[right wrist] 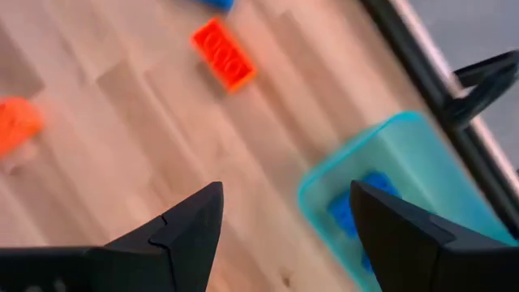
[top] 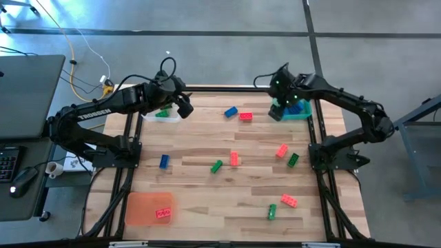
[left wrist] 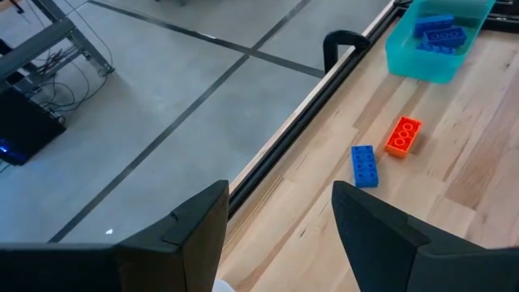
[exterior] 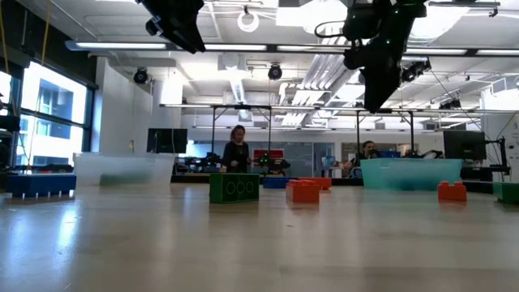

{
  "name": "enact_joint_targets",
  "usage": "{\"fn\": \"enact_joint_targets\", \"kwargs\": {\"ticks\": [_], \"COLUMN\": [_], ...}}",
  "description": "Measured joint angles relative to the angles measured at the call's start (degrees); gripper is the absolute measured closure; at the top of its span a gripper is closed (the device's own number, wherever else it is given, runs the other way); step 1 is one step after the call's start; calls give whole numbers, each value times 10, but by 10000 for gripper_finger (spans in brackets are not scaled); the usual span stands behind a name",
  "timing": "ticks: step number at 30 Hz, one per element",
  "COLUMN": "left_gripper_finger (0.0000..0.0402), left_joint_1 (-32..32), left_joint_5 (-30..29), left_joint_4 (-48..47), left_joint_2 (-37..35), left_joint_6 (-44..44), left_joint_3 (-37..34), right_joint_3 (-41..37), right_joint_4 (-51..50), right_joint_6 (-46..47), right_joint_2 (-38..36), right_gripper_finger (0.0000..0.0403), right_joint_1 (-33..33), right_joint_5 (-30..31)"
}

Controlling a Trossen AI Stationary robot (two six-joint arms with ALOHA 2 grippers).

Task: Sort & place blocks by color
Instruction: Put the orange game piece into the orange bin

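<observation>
Plastic studded blocks: about nine lying loose on the wooden table (top: 207, 145), among them a blue brick (top: 231, 111) and a red brick (top: 245, 116) between the two grippers.
Sorted: blue blocks sitting in the teal tray (top: 300, 110), green in the clear tray (top: 162, 116), red in the orange tray (top: 148, 207).
Judged progress: under halfway.
Right gripper (right wrist: 284, 223): hovering beside the teal tray, jaws gaping, empty.
Left gripper (left wrist: 280, 219): hovering by the clear tray, jaws spread, empty.

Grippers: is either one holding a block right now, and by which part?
Nothing is held. The left gripper is open and empty above the clear tray; the right gripper is open and empty above the teal tray.
</observation>
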Motion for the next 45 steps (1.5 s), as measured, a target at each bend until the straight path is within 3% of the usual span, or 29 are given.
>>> {"fn": "enact_joint_targets", "kwargs": {"ticks": [11, 21, 35, 45], "left_gripper_finger": [193, 193, 193, 193], "left_joint_1": [0, 0, 0, 0], "left_joint_5": [5, 20, 20, 19], "left_joint_4": [0, 0, 0, 0], "left_joint_2": [0, 0, 0, 0], "left_joint_6": [0, 0, 0, 0], "left_joint_3": [0, 0, 0, 0], "right_joint_3": [0, -4, -118, -209], "right_joint_4": [-144, -168, -122, -19], "right_joint_6": [-106, -283, -311, -311], "right_joint_2": [0, 0, 0, 0], "right_gripper_finger": [146, 146, 146, 146], "right_joint_1": [91, 192, 307, 338], "right_joint_5": [-17, -12, 79, 89]}}
